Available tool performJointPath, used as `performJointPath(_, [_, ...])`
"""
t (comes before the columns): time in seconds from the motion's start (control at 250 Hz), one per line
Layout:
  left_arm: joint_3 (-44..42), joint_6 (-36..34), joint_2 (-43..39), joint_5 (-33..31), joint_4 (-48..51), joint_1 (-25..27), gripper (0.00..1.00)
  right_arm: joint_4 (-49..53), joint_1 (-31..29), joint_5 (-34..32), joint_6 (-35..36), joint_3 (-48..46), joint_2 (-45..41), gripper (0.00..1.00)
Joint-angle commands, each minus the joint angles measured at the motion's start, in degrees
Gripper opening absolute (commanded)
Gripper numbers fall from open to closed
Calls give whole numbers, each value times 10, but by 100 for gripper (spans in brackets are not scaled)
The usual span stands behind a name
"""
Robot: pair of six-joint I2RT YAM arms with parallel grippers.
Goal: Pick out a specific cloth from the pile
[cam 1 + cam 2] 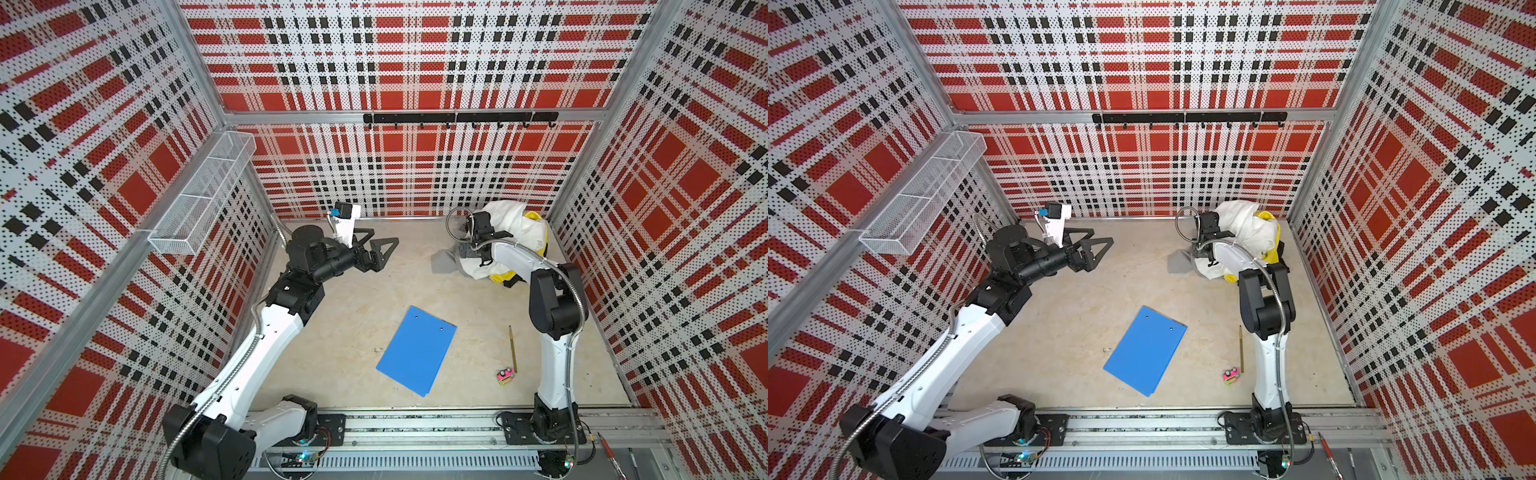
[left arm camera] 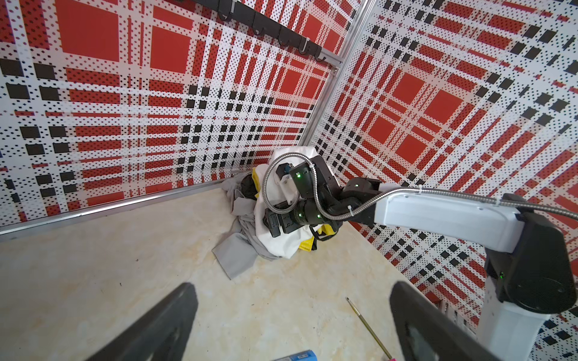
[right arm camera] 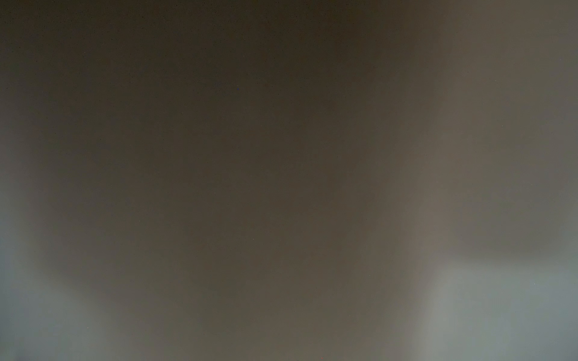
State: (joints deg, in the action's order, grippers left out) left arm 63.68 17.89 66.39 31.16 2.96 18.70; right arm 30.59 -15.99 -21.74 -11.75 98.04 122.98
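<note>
Both top views stare down at my whole floor (image 1: 374, 291); left wrist eyes their pile (image 2: 275, 247) corner from across it; right wrist's too close, pure blur.

I note the cloth (image 1: 442, 262) as plain light-grey fabric, soft and crumpled into folds, lying at the far right corner of the table (image 1: 374, 291). Most of it is tucked under and against the white cloth (image 1: 515, 224). One flat, creased flap spreads out onto the bare surface towards the middle. I cannot see its full extent.
</note>
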Motion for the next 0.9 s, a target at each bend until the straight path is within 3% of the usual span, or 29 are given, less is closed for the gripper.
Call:
performJointPath(0.0, [-6,7,0,9,-20,1,99,63,-1,40,14,56,71,100])
performJointPath(0.168, [-7,6,-2,4,-20,1,99,80,-2,18,9,84,122,99])
performJointPath(0.344, [-7,6,0,7,-20,1,99,103,-3,26,8,105,155,46])
performJointPath(0.54, [-7,5,0,9,-20,0,99,61,-6,77,11,39,100,11])
performJointPath(0.744, [-8,6,0,9,-21,1,99,6,2,103,11,-29,-33,6])
performJointPath(0.896, [-8,5,-2,8,-21,1,99,6,41,185,10,-20,-104,6])
